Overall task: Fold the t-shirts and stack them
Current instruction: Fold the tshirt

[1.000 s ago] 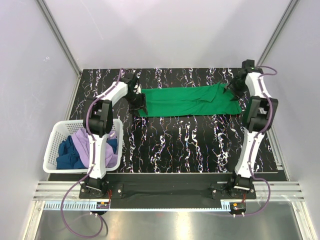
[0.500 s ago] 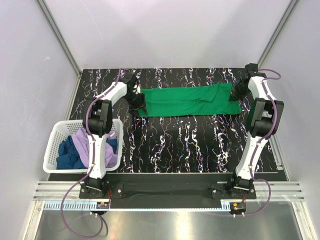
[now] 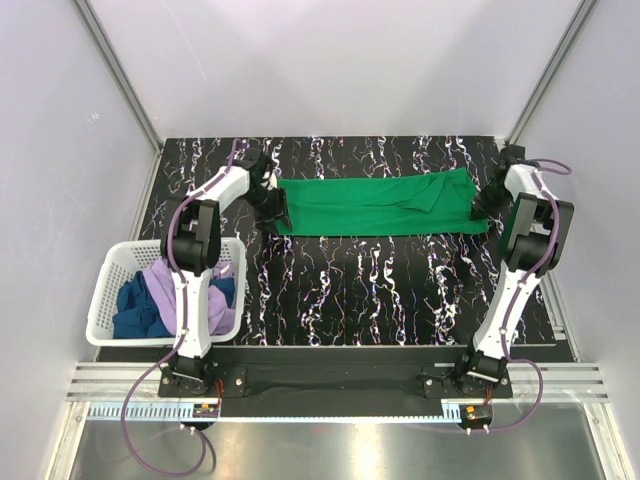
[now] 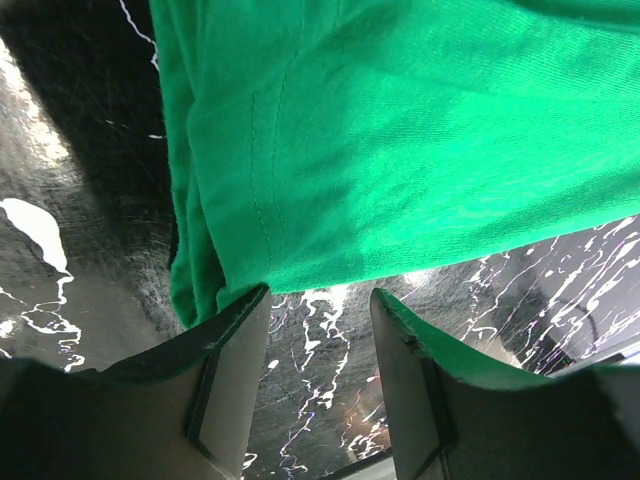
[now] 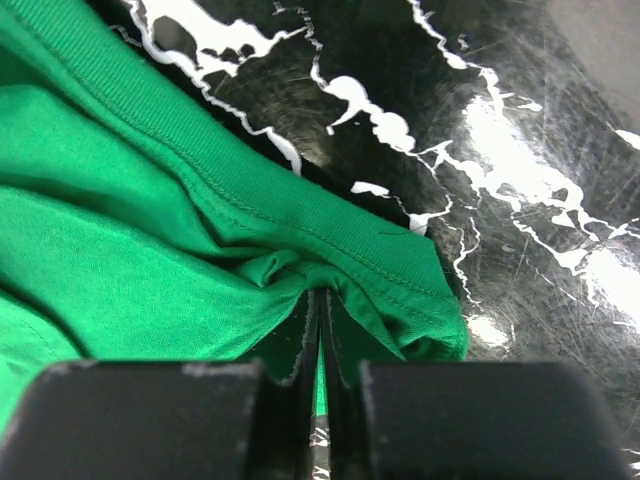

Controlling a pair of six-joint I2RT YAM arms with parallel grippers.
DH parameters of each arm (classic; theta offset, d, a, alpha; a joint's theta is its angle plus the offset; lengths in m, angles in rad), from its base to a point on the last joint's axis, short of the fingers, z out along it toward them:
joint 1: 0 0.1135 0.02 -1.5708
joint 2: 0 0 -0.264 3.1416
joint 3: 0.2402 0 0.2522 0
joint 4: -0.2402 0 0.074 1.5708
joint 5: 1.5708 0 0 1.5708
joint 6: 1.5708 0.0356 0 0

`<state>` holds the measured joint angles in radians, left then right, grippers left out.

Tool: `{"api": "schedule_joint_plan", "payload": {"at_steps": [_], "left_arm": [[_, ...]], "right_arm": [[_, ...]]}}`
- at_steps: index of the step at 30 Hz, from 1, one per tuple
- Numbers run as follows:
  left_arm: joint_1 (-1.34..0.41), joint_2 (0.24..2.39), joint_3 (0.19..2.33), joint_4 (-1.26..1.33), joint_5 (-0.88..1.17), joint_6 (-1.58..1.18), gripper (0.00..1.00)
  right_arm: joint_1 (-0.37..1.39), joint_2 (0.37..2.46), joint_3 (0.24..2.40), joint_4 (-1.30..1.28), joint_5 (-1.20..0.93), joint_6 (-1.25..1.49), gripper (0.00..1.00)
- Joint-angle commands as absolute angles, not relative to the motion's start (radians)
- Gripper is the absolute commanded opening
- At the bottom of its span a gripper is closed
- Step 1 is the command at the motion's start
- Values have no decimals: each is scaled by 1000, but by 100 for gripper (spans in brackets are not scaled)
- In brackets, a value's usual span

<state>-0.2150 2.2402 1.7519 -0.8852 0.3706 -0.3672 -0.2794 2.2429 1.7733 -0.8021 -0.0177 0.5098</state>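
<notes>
**A:** What takes up the most room?

**B:** The black marbled counter (image 3: 360,290). The green t-shirt (image 3: 370,205) lies across its far part, drawn out in a long band from left to right.

**A:** And the other shirts?

**B:** They are in the white basket (image 3: 97,300) at the near left of the counter. The lilac t-shirt (image 3: 165,280) is heaped on the right side. The dark blue t-shirt (image 3: 135,312) is bunched low beside it on the left.

**A:** How do the claws stand?

**B:** The left claw (image 4: 318,293) is at the band's left end with its fingers parted to a middling width. Bare counter shows between them, and the cloth's edge lies against one fingertip with nothing pinched. The right claw (image 5: 320,295) is at the band's right end. Its fingers are pressed together on a fold at the green t-shirt's corner, just beside the stitched hem.
</notes>
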Motion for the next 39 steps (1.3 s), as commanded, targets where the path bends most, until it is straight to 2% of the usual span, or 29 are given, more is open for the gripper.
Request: {"api": "schedule_joint_plan", "payload": {"at_steps": [1, 5, 6, 7, 10, 13, 21, 26, 39], "left_arm": [[-204, 2280, 1687, -928, 268, -334, 52], [-204, 2254, 1683, -927, 288, -336, 52], [-204, 2234, 1678, -923, 302, -336, 53], [-204, 2218, 1669, -911, 311, -337, 54], [-204, 2177, 1669, -891, 368, -339, 62], [-206, 2154, 1675, -879, 458, -334, 68], [-207, 2065, 1651, -854, 529, -327, 66], [-207, 2054, 1649, -851, 541, -322, 65], [-207, 2062, 1658, -851, 551, -319, 64]], "right_arm": [[-279, 2212, 1776, -828, 49, 434, 11], [-250, 2201, 1909, -885, 32, 422, 29], [-238, 2198, 1934, -893, 25, 419, 39], [-227, 2197, 1957, -900, 17, 417, 43], [-186, 2200, 2019, -919, -75, 460, 56], [-161, 2206, 1999, -885, -184, 529, 61], [-101, 2252, 1907, -766, -330, 649, 59], [-92, 2275, 1887, -745, -333, 660, 54], [-26, 2315, 1911, -696, -365, 657, 49]]}}
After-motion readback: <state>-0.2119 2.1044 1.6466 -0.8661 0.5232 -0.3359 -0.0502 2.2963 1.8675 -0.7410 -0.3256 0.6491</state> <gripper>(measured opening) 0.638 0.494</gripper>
